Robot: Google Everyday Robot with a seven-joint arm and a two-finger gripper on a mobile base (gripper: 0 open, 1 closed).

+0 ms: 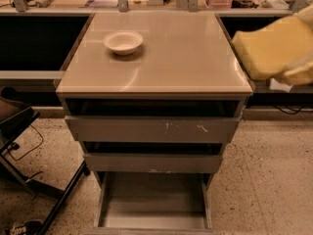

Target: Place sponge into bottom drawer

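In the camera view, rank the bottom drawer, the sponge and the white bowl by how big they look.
1. bottom drawer
2. sponge, held in the gripper at right; nearness to the camera may inflate it
3. white bowl

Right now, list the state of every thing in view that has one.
sponge: held in the air, right of the cabinet.
gripper: at the right edge, shut on the sponge.
bottom drawer: pulled open, empty.
top drawer: slightly open.
middle drawer: slightly open.
white bowl: upright on the cabinet top.
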